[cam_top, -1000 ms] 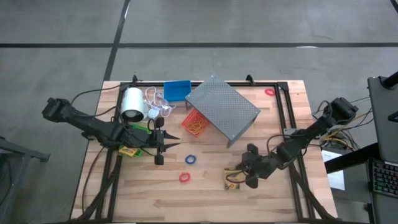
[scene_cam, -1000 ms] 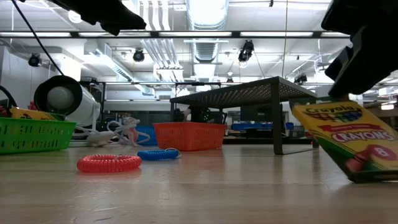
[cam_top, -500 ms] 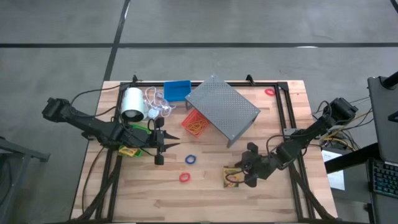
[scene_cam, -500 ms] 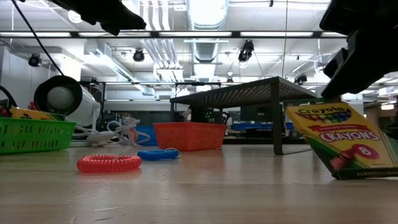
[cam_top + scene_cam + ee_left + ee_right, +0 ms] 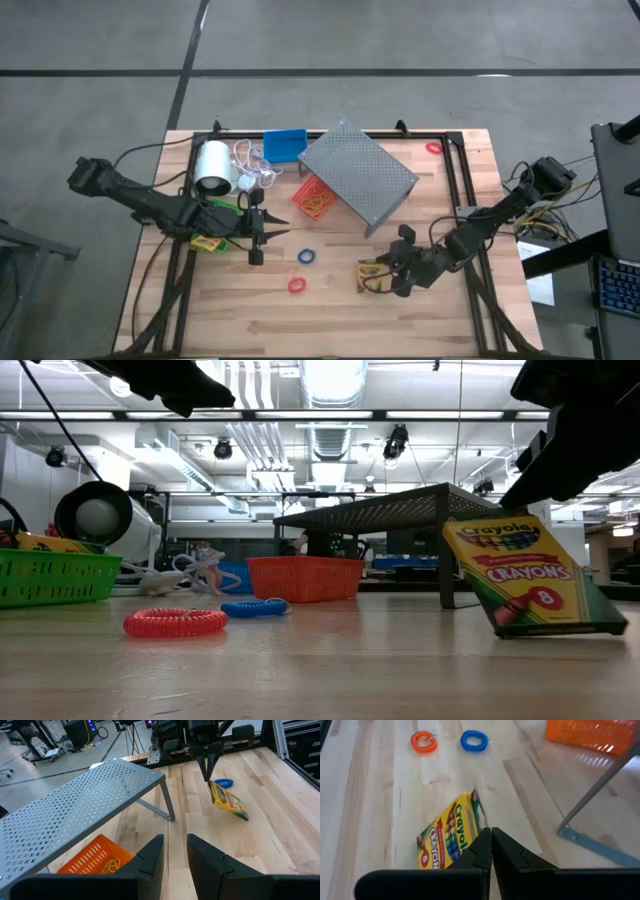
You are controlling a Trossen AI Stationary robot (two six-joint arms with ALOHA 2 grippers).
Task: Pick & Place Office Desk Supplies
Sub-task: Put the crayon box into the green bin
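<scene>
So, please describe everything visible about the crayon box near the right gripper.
The crayon box is yellow-and-green cardboard, printed "CRAYONS" with an 8. It stands tilted on one lower edge on the wooden table, leaning, not lying flat. The shut right gripper holds it by its upper edge. It sits in front of the grey rack.

- The wooden table (image 5: 330, 315) stood on a grey concrete floor (image 5: 300, 40) marked by dark seams.
- Long ceiling light strips (image 5: 330, 415) and exposed ducting (image 5: 330, 380) ran overhead.
- A desk edge with a keyboard (image 5: 620, 290) sat beyond the table's right side.
- Tripod stands (image 5: 125, 735) occupied the far floor.
</scene>
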